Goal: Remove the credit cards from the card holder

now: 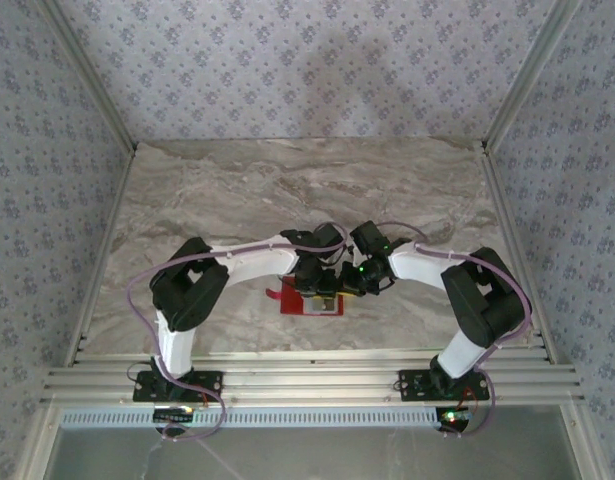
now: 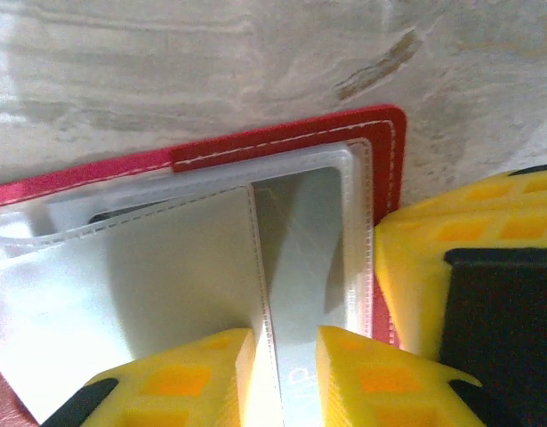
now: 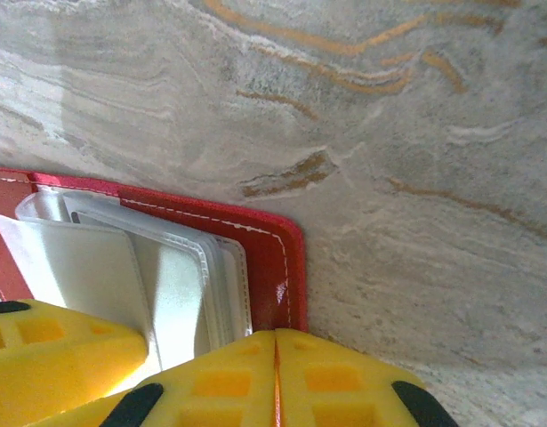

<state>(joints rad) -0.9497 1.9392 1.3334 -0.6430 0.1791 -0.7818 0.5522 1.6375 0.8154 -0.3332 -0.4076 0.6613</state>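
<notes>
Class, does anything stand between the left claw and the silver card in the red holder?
No separate object does. The left claw hangs directly over the silver card, fingers either side. A clear plastic pocket of the holder seems to partly cover it; the right claw sits aside.

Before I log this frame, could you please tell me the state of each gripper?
Left gripper: slightly open, fingers astride a silver card in the card holder.
Right gripper: shut at the holder's red edge; grip cannot be told.
</notes>
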